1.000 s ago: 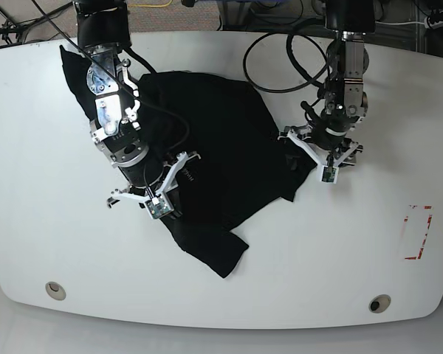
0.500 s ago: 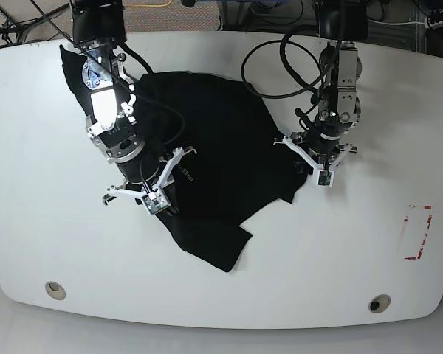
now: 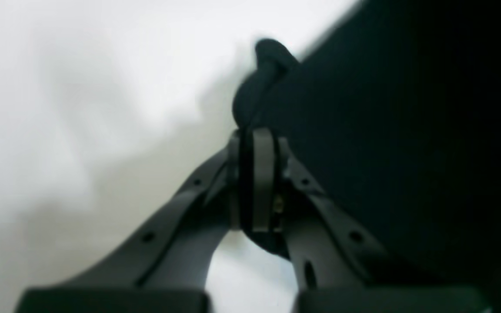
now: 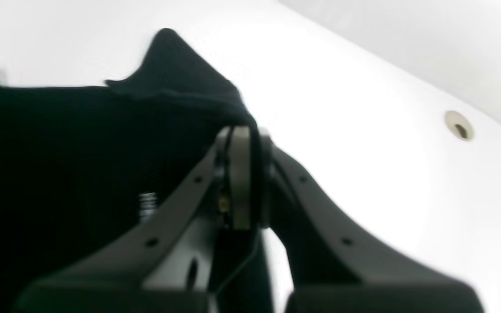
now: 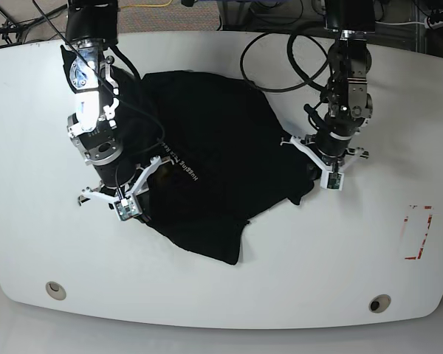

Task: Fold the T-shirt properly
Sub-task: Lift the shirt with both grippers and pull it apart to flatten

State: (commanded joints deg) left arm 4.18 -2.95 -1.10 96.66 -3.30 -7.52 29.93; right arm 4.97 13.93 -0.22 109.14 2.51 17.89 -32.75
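Your T-shirt [image 5: 214,147] lies crumpled and spread across the middle of the white tabletop [image 5: 29,147], a black matte mass with one rumpled corner reaching toward the near edge and another part running up under the arm on the base view's left. A thin line of white lettering [image 5: 183,164] shows on the cloth near that arm; it is too small to read. Your right hand [image 5: 122,200] sits at the shirt's edge on the base view's left; the right wrist view shows its fingers [image 4: 241,174] pressed together with a fold of black fabric caught between them, the cloth draping off to the left and a peaked corner beyond. Your left hand [image 5: 330,168] is at the opposite edge of the shirt, on the base view's right; the left wrist view, somewhat blurred, shows its fingers [image 3: 262,174] likewise closed on the fabric, a rolled lip of cloth bulging just past the tips and the dark body of the shirt filling the right side of that view. Two round holes [image 5: 55,289] sit near the tabletop's near corners, a red outlined mark [image 5: 417,232] lies well apart on the right, and black cables [image 5: 277,63] loop behind the left arm.
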